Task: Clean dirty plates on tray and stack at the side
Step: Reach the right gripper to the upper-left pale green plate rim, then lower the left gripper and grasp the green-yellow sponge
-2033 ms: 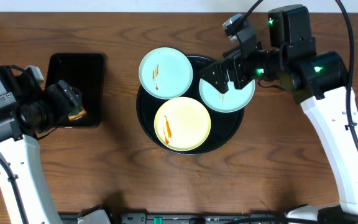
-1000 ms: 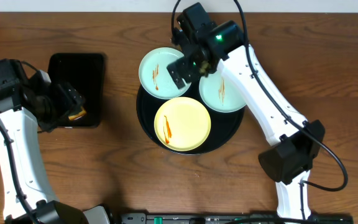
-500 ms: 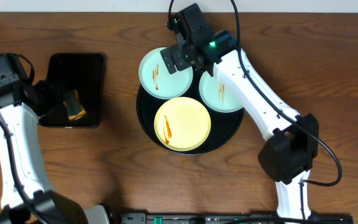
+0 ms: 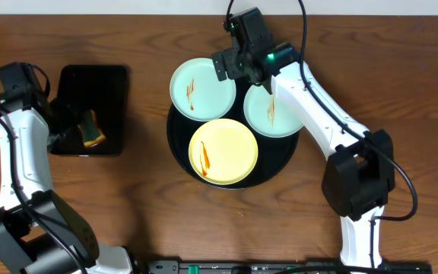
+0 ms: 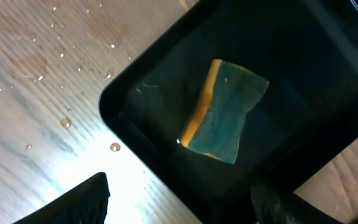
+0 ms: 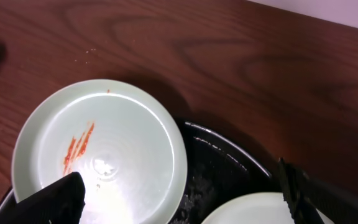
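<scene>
The right arm [image 4: 318,106] has swung across from the right side of the round black tray [image 4: 177,142]. It now reaches over the tray's far edge, its wrist hanging between the two mint plates. The left arm [image 4: 14,160] has drawn back slightly to the left, still over the small rectangular tray [image 4: 109,91]. The sponge [image 5: 222,112] it was covering now lies open to view in there (green face up, yellow edge showing). Neither move has brought a finger onto a plate. I judge the cleaning not yet begun, with the sponge still to be picked up and a plate still to be steadied.

All three plates rest on the round black tray, each with its orange streaks. The far-left mint plate [image 4: 202,89] overhangs the rim, the far-right mint plate [image 4: 277,114] sits beside it, and the yellow plate [image 4: 223,151] is nearest.

The right gripper [image 6: 188,199] has its fingers spread wide with nothing between them, and it hovers over the right rim of the far-left mint plate. The left gripper [image 5: 176,202] is part open and empty. The sponge lies ahead of it, apart from both fingertips.
</scene>
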`<state>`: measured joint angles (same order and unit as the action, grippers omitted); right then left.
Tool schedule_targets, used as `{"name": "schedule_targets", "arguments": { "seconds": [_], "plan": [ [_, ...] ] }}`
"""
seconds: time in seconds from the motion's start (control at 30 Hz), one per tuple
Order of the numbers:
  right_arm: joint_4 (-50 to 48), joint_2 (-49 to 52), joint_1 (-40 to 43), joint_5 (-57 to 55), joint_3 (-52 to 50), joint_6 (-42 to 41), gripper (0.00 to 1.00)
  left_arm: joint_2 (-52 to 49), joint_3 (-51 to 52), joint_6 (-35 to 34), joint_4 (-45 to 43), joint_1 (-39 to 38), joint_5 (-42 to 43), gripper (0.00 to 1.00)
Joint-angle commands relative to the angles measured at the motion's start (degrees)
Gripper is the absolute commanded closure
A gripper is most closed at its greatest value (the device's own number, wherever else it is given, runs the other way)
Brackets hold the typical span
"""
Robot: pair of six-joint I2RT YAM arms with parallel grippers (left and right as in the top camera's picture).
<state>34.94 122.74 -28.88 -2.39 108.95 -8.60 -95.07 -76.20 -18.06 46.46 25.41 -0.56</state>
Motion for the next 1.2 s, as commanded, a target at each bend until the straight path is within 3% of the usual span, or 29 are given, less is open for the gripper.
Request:
{"name": "schedule_targets", "arguments": {
  "seconds": [0.0,0.2,0.3,0.4,0.5,0.73,1.0,1.17],
  "plan": [
    [-0.72,3.04,0.17,0.94,-1.11,-0.83,0.01,-0.57,-1.01,-0.22,-1.46,0.24,2.14,0.32],
    [-0.9,3.72,-0.11,0.98,-1.11,-1.22,0.01,-1.9,-1.01,0.39,-4.94,0.24,6.62,0.33],
    [-0.79,3.72,-0.42,0.96,-1.14,-1.22,0.01,-4.0,-1.01,0.87,-5.25,0.24,7.23,0.19],
    [-0.66,3.72,-0.42,0.96,-1.14,-1.22,0.01,-6.08,-1.01,4.96,-5.44,0.24,9.29,0.13],
    [-0.63,3.72,-0.42,1.01,-1.14,-1.25,0.01,-7.85,-1.01,9.62,-5.68,0.24,8.59,0.13],
    [-0.42,3.72,-0.57,1.05,-1.14,-1.25,0.01,-10.23,-0.98,10.38,-5.9,0.24,0.46,0.13],
    [-0.44,3.72,-0.57,1.18,-1.14,-1.22,0.01,-16.39,-0.96,13.57,-6.95,0.15,8.41,0.13],
    [-0.39,3.72,-0.57,1.18,-1.14,-1.22,0.01,-18.05,-0.96,13.55,-9.66,0.0,8.5,0.13]
  ]
}}
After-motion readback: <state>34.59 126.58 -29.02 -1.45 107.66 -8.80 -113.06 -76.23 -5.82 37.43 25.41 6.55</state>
